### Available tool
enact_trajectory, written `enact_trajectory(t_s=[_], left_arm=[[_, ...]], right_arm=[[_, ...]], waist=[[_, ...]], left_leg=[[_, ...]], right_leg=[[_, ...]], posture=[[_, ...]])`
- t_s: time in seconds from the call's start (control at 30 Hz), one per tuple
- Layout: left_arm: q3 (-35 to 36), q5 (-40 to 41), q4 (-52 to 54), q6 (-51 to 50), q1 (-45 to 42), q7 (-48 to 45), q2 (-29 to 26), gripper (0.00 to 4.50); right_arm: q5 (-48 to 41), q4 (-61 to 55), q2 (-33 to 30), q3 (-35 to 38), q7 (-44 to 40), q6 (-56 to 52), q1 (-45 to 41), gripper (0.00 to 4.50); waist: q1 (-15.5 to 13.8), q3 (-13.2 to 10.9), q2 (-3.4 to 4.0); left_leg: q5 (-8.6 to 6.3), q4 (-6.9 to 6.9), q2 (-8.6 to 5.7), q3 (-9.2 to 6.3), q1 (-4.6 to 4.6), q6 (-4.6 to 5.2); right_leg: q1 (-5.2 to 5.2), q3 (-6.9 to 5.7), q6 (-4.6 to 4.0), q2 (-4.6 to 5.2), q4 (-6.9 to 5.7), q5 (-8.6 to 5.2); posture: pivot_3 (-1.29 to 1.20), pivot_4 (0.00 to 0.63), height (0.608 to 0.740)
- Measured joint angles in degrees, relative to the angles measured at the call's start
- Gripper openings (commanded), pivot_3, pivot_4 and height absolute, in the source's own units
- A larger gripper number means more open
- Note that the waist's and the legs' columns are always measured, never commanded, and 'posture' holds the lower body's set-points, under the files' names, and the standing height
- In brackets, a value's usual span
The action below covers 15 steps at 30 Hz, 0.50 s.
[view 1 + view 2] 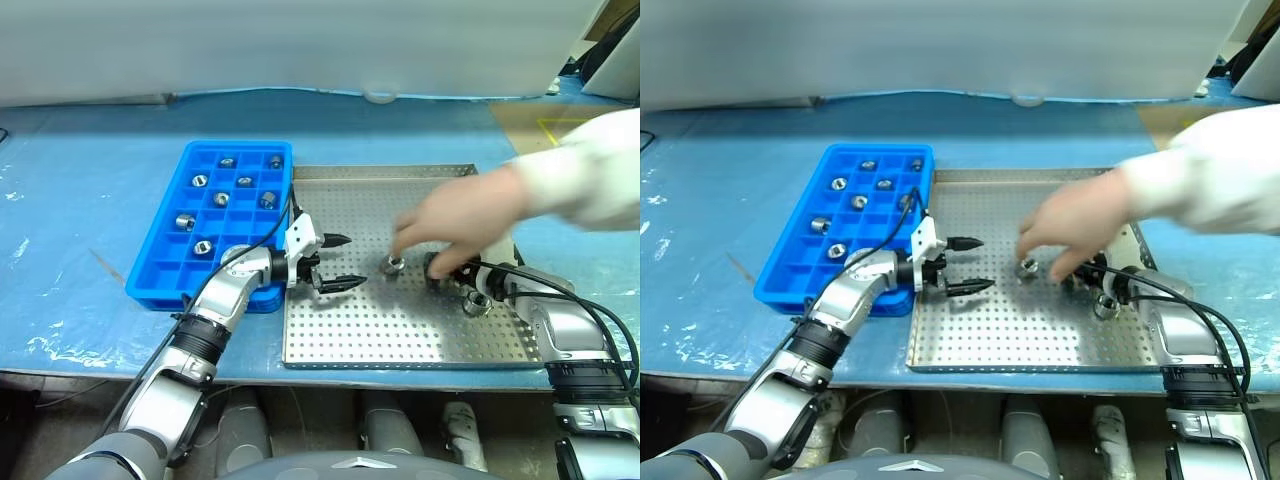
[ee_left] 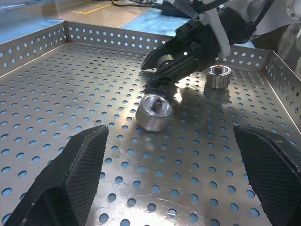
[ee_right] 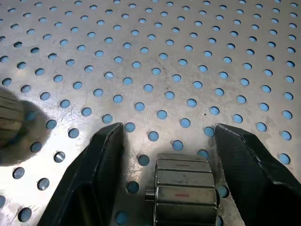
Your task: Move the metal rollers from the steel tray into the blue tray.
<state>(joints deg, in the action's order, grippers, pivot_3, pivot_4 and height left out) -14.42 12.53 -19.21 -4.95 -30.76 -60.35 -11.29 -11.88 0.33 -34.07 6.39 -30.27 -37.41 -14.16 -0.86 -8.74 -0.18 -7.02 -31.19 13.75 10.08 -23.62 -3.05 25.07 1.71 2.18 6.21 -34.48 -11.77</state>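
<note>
The steel tray [image 1: 400, 335] lies in the middle, with the blue tray [image 1: 158, 272] against its left side. Several metal rollers [image 1: 185, 221] sit in the blue tray's compartments. My left gripper [image 1: 352, 262] hovers open over the steel tray's left part, pointing at a loose roller [image 2: 154, 112]. A person's hand [image 1: 455, 215] reaches in from the right and touches that roller [image 1: 392, 265]. My right gripper [image 3: 164, 129] is low over the steel tray's right part, partly under the hand. Its fingers are apart, with a roller [image 3: 184, 188] between them and a gap on each side. Another roller [image 1: 477, 303] lies beside it.
Both trays rest on a blue sheet [image 1: 80, 200] covering the table. The steel tray has a low perforated rim [image 2: 28, 47]. The person's white sleeve [image 1: 590, 165] crosses above the tray's right back corner. A black cable [image 1: 560, 295] runs along my right arm.
</note>
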Motion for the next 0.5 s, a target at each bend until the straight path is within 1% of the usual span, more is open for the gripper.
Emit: enact_trajectory(t_s=[0.5], left_arm=[[0.0,-0.11,0.0,0.02,-0.02,-0.11,-0.1,4.5]], right_arm=[[0.57,0.01,0.0,-0.75,0.12,1.14,0.0,3.25]], waist=[[0.02,0.0,0.0]], left_leg=[[0.0,0.01,0.0,0.0,0.0,0.0]], right_leg=[[0.0,0.0,0.01,0.0,0.02,0.0]], posture=[[-0.25,0.15,0.74]])
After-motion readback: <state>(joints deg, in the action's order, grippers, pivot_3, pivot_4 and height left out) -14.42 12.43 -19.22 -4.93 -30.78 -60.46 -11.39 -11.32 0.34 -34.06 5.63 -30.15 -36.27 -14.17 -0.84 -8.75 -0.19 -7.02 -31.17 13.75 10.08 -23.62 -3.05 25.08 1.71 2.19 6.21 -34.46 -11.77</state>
